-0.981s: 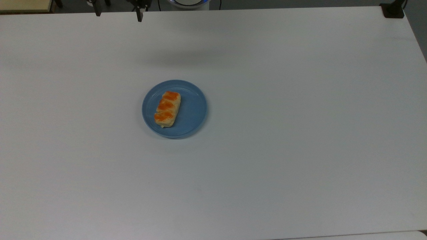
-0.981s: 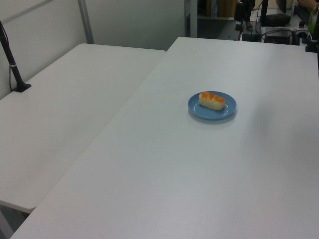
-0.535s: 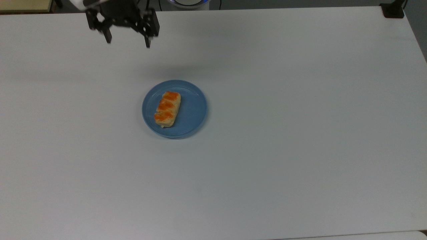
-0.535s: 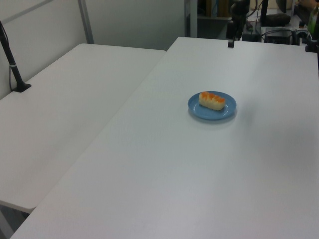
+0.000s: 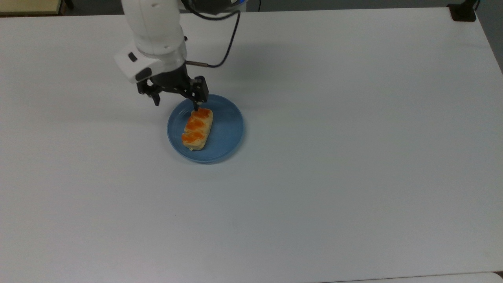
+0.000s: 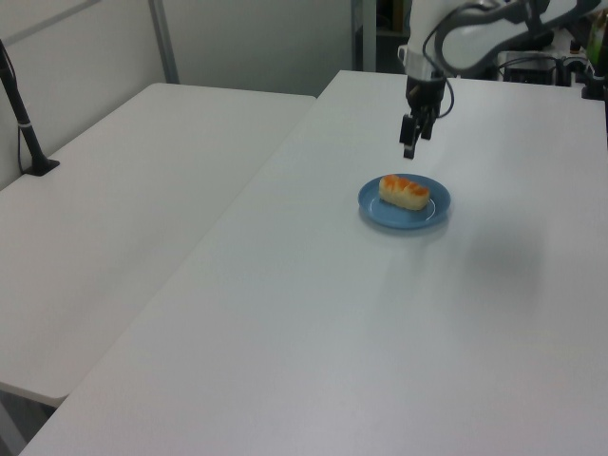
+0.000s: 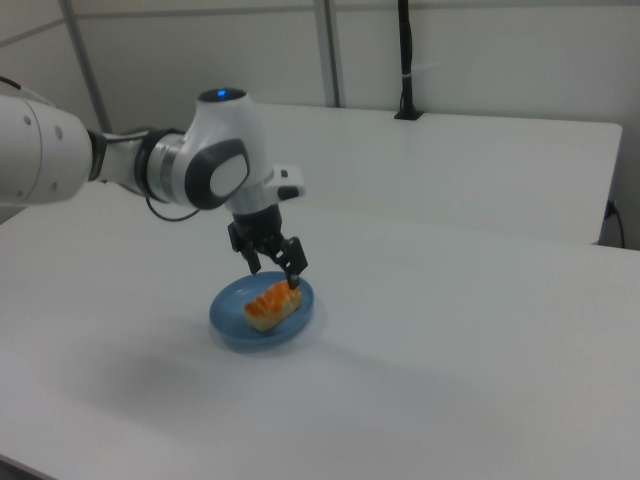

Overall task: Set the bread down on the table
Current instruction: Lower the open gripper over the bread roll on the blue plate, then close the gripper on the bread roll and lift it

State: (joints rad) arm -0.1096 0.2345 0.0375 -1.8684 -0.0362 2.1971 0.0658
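One arm, big change. Top view: the gripper [image 5: 176, 104] has swung down from the table's far edge, where half a second ago it hung well apart from the plate, and a second ago barely poked into the frame. Now it sits over the far rim of the blue plate [image 5: 228, 129], fingers spread apart, nothing between them. One fingertip shows just beside the far end of the bread [image 5: 197, 128]; the other is off the plate on the top view's left. Bread has not moved: on the plate, long axis roughly toward and away from the arm, glazed patches up. The table [image 5: 353, 157] is bare white around the plate.

Left view: the gripper [image 6: 409, 144] hangs above and behind the plate [image 6: 433, 215], clearly off the bread [image 6: 404, 192], a gap of air below the tips. Before, this spot held no arm.

Right view: the gripper [image 7: 274, 275] is low over the roll [image 7: 270, 303], open fingers pointing down, one tip near the bread's top end; touching or not, cannot tell. Plate [image 7: 230, 322] underneath.

Meaning: the approach is nearly done, no grasp yet. Likely next is to centre the open fingers across the roll's short width, descend, close. The bread is still to be lifted and set on the table.
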